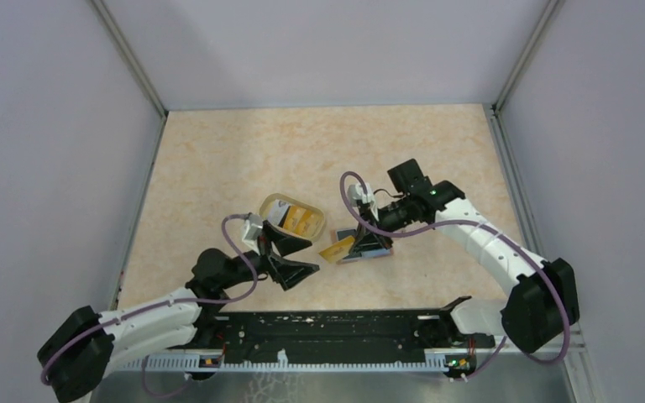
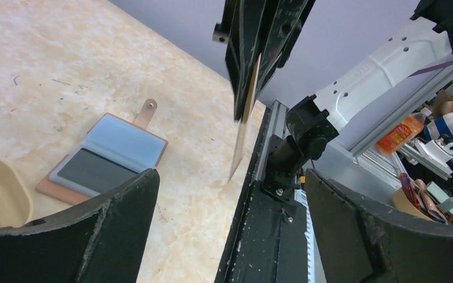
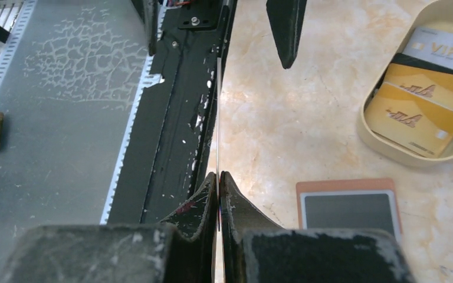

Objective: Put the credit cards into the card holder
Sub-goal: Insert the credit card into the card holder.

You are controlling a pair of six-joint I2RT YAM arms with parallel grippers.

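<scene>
Right claw (image 3: pixel 219 180) clenched on 1 orange-yellow card (image 1: pixel 337 249) near open card holder (image 2: pixel 124 141); left claw (image 1: pixel 312 255) released, empty.

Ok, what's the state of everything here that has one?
left gripper: open, empty
right gripper: shut on one credit card
card holder: lying open on the table
cup: upright, credit cards inside

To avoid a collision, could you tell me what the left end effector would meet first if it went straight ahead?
Probably the orange-yellow card hanging edge-on from the shut right end effector, centred ahead of the open left end effector; how far off is unclear.
</scene>
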